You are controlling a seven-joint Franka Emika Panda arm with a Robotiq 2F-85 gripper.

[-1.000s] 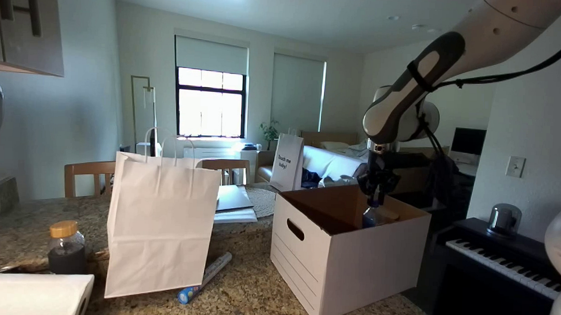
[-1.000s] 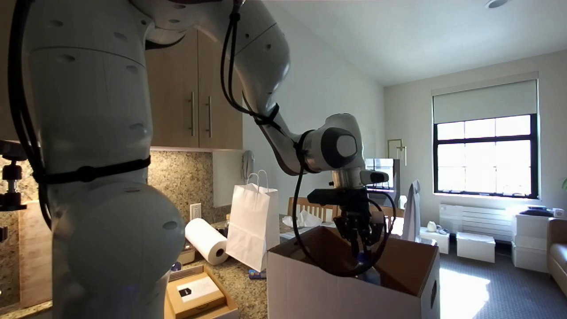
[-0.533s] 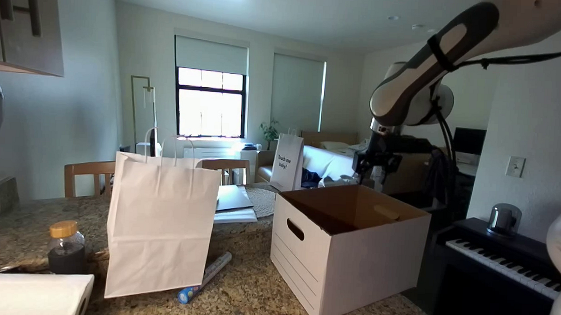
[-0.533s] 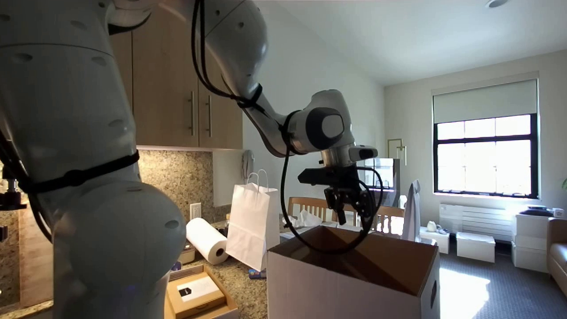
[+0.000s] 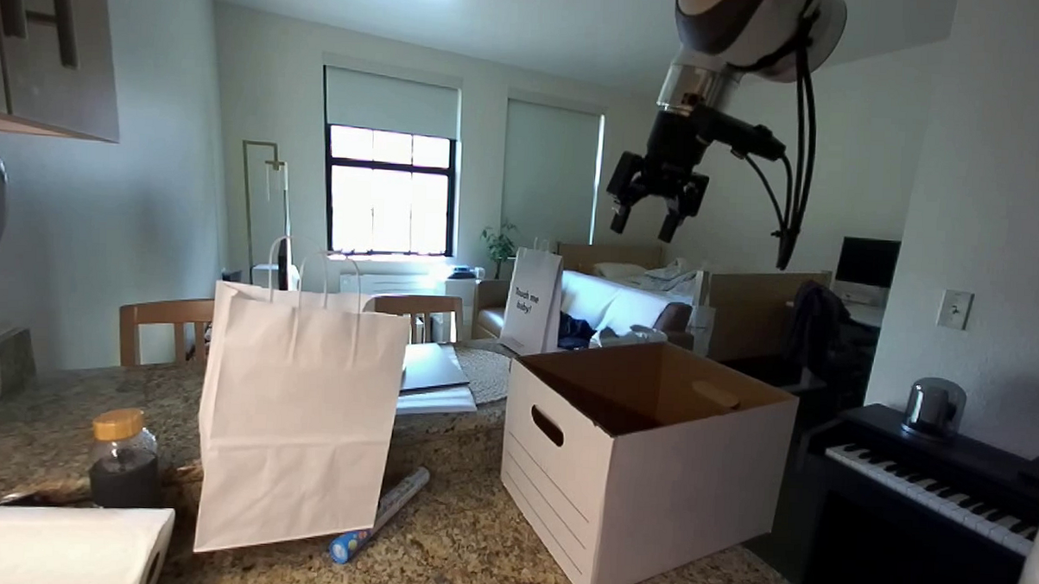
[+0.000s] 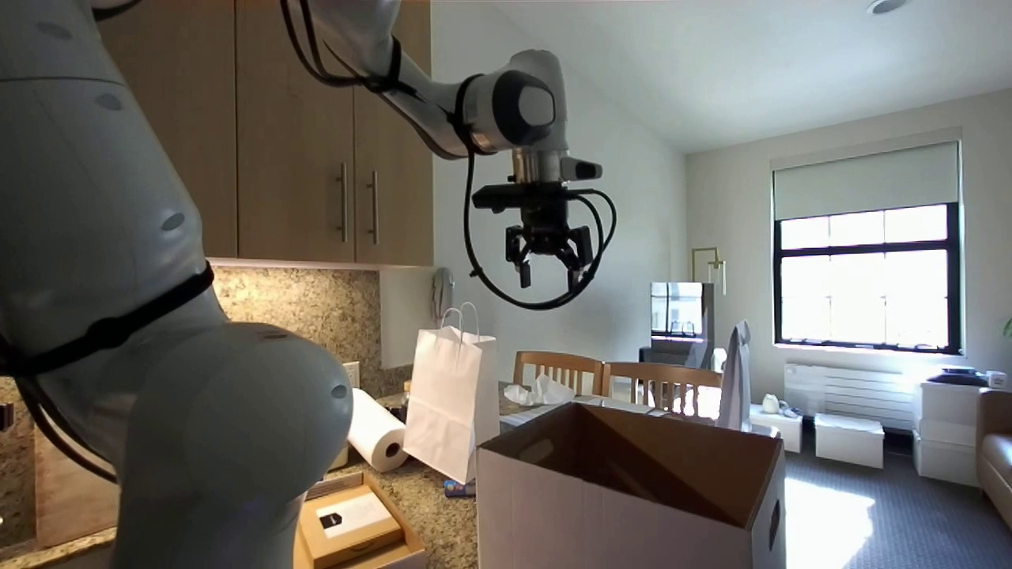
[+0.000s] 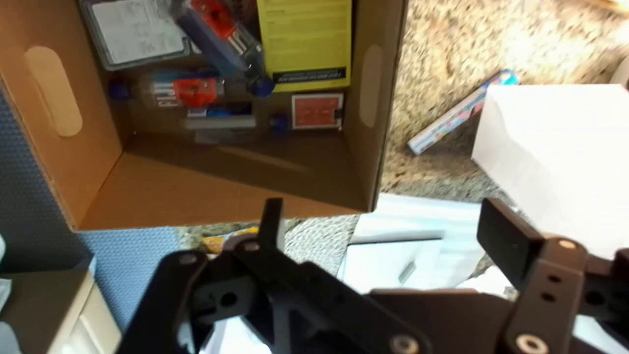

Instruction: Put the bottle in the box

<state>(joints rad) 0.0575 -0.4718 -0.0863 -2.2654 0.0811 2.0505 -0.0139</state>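
The end effector (image 5: 644, 227), spread wide and holding nothing, hangs higher than the box (image 5: 694, 480). Blue-capped bottles (image 7: 196, 92) lie inside the box.

Robot arm (image 6: 506, 103), parted jaws higher than the open box (image 6: 609, 525), white paper bag (image 6: 444, 403), bright window (image 6: 862, 273)

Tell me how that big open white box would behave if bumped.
The box probably won't tip easily, being broad for its height. It stands straight-sided, suggesting fairly stiff cardboard. It's likely heavier than bare cardboard: the wrist view shows a yellow item, among others, inside.
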